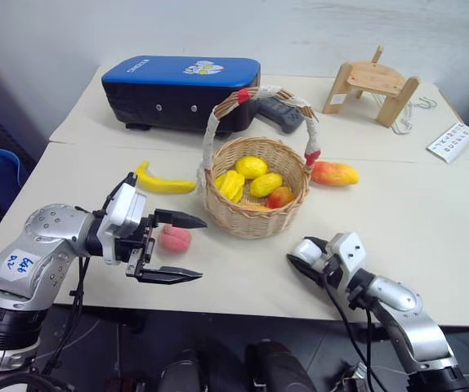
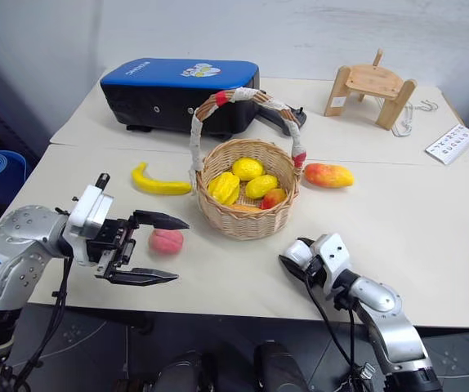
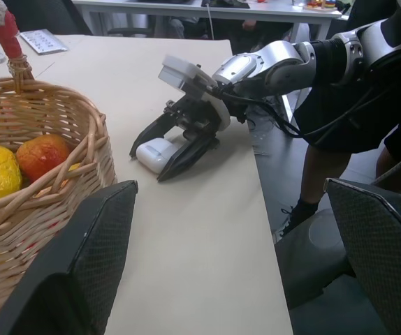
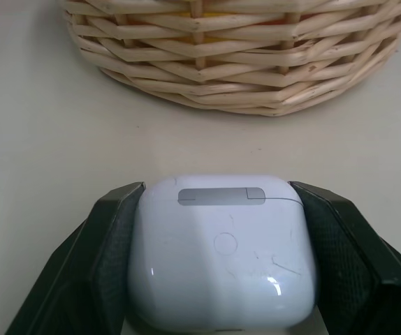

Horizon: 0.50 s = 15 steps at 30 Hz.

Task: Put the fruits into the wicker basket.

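The wicker basket (image 1: 255,222) stands mid-table and holds several yellow fruits (image 1: 251,167) and a red-orange one (image 1: 279,197). A yellow banana (image 1: 165,184) lies to its left, a mango (image 1: 334,173) to its right. In front of the basket's left side rests a pink peach (image 1: 175,238). My left gripper (image 1: 202,249) is open and level, its fingers well above the level of the peach and a little nearer than it. Near the table's front edge my right gripper (image 4: 216,190) is shut on a small white case (image 4: 221,251), a finger pressed against each side.
A blue-topped black box (image 1: 181,90) sits at the back left, with a black object (image 1: 279,114) behind the basket. A wooden stand (image 1: 372,86) and a printed card (image 1: 453,140) are at the back right. The table's front edge runs close below both grippers.
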### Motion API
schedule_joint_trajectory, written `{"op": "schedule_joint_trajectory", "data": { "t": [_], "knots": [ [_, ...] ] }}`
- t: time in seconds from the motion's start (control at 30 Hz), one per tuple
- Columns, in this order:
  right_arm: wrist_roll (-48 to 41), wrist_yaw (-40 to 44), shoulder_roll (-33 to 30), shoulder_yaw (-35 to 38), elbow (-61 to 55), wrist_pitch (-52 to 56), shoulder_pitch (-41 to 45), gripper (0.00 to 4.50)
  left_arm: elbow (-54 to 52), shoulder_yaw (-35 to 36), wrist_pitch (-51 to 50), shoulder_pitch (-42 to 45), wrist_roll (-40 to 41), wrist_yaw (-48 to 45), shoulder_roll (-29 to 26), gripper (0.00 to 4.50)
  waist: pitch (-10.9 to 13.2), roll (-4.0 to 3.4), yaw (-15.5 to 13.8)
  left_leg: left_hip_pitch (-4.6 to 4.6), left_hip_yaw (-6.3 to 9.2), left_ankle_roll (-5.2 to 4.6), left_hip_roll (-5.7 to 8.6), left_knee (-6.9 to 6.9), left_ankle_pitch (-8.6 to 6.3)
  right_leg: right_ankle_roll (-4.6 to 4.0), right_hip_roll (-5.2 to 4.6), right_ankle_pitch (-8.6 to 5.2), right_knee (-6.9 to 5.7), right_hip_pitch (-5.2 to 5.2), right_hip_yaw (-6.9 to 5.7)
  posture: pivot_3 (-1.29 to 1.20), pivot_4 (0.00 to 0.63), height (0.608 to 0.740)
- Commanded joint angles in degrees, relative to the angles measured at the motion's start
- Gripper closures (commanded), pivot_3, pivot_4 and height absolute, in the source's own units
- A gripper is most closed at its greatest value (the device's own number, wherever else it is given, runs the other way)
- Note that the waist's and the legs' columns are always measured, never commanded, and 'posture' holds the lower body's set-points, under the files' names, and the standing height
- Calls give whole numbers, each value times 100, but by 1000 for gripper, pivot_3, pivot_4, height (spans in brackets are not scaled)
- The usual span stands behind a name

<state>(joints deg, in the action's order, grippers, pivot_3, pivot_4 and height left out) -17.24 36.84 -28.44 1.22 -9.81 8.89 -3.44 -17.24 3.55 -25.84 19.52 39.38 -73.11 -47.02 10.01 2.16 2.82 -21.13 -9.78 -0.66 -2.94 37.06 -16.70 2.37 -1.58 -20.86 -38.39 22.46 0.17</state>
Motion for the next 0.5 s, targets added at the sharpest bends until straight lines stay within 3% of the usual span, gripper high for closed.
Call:
{"op": "schedule_joint_trajectory", "data": {
  "t": [0.03,0.17,0.27,0.5],
  "knots": [
    [-734,86,-79,990,-637,-86,-393,1669,-72,50,96,-3,5,-35,30,0,2,-4,-49,-4,1,-1,0,0,-1,0,0,0,3,2,0,0,150,740],
    [-1173,12,-351,2271,-573,13,-820,1669,-84,102,72,21,45,114,148,0,4,-7,-109,-4,0,-4,0,2,-3,1,-1,0,8,-1,1,0,150,740],
    [-1164,-407,-658,2985,459,264,-472,1669,-73,109,20,99,91,246,270,0,3,-7,-92,5,0,-4,1,3,-3,2,0,1,11,-10,1,0,150,740],
    [-247,-635,-1339,2875,3316,-405,790,1669,58,121,65,284,25,244,313,0,9,-18,-9,4,-5,1,0,0,1,0,8,0,4,0,9,0,150,740]
  ]
}}
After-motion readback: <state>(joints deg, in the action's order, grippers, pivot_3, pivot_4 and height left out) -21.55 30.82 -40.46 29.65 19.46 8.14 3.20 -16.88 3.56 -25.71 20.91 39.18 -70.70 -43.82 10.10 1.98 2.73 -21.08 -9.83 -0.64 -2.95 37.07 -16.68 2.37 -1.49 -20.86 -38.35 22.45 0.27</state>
